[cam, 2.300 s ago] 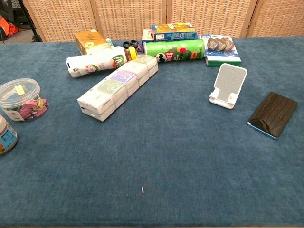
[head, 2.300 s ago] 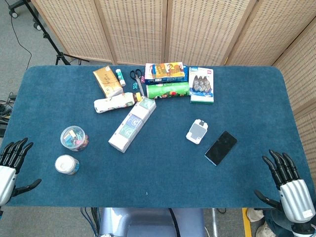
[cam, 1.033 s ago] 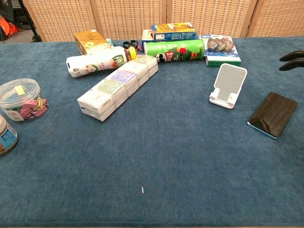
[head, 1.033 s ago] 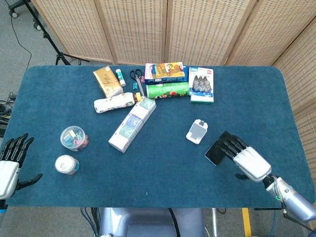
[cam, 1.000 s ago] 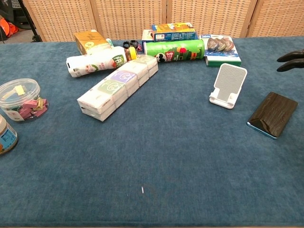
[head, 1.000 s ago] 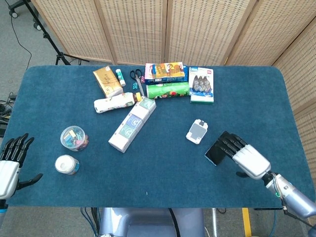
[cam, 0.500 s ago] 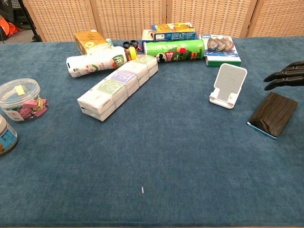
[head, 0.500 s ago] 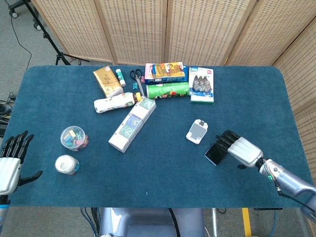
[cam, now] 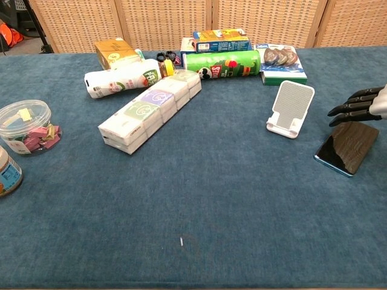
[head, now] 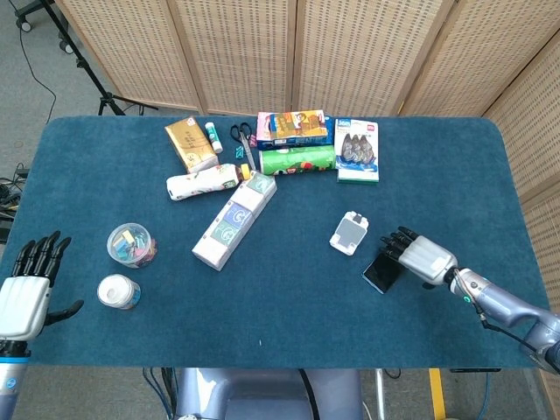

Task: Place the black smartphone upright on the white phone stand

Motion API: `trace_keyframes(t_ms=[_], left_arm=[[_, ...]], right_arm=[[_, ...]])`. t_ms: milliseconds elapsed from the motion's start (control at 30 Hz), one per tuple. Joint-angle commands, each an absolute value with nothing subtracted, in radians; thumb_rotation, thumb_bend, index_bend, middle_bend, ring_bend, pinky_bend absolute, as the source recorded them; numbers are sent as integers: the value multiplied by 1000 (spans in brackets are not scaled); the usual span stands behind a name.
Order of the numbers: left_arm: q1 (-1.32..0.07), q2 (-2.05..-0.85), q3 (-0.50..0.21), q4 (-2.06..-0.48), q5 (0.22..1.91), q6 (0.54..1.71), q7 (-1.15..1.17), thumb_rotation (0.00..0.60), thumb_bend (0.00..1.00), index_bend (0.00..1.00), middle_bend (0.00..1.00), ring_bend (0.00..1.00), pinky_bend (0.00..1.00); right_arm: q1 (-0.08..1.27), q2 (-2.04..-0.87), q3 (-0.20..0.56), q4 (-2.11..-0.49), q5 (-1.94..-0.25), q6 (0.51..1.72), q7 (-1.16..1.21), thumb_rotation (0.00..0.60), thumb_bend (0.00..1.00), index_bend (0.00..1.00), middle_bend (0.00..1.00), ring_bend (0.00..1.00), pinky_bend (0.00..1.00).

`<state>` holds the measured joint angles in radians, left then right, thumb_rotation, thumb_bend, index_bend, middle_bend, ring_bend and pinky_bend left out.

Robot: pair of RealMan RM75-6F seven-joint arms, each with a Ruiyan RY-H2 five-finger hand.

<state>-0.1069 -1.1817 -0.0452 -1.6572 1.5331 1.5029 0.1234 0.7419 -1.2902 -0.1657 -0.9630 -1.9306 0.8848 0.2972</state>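
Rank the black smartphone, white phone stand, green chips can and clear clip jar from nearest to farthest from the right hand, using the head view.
1. Black smartphone, under the right hand
2. White phone stand, just left
3. Green chips can, far side
4. Clear clip jar, far left

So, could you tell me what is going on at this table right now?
The robot's right hand hovers, fingers spread, over the far end of the black smartphone, which lies flat on the blue table. The white phone stand beside it is empty. The left hand waits open at the table's near left edge.
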Motion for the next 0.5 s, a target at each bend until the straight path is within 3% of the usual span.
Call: trace_keyframes(t_ms=[33,500], left_arm=[[-109,-1183,-47,-1656,1530,1500,125,600,0,0,0,0,0],[-115,-1187,-53,-1655,1511,1489,135,600,0,0,0,0,0]], right_arm=[[754,-1302,-177,-956,-1927,879,304,600,0,54,0,0,0],[776,-1392,-231,-858,-1920,901,359,600,0,61,0,0,0]])
